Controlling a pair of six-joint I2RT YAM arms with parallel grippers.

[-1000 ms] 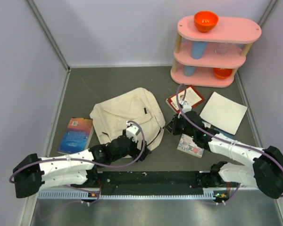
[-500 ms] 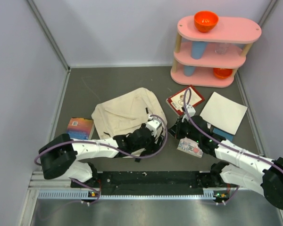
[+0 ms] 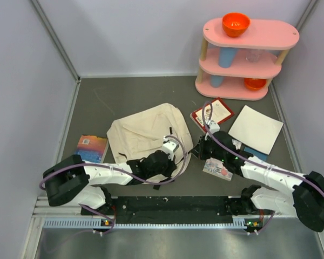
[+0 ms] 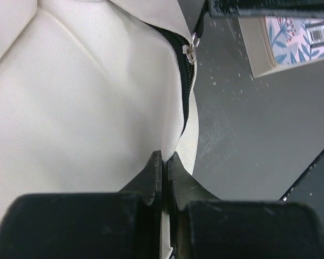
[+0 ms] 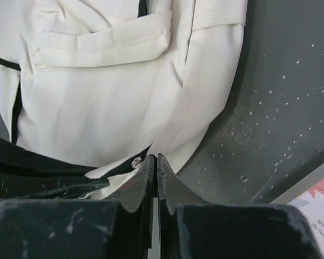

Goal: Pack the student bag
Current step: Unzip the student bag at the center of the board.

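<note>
Left hand [image 4: 162,164], near middle of the desk [image 3: 124,94]: fingers pressed together on the bag's near right edge, just beside the black zip. Looks like it is pinching a fold of canvas.

Right hand [image 5: 155,162], just right of it: fingers also together, tip at the zip pull [image 4: 191,54]. It seems to hold the pull's black tab, though the grip itself is hard to see.

Floral book [image 3: 218,168] lies near right, under the right arm and apart from the bag. Blue book [image 3: 89,151] lies left of the bag, close to it.

Bag [image 3: 143,132] is mid desk, left of centre, lying flat and slumped, pocket flap up.

Judgement: light, soft canvas with no stiffness, so it will fold and drag rather than lift as one piece. Best holds are the zip trim, the pull tab or a strap. One hand should pin the cloth while the other works the zip, or the whole bag may slide.

Further back on the right are a red booklet [image 3: 213,113] and a white pad [image 3: 256,129]. Far right is a pink shelf [image 3: 275,33] with an orange bowl [image 3: 236,24] on top.
</note>
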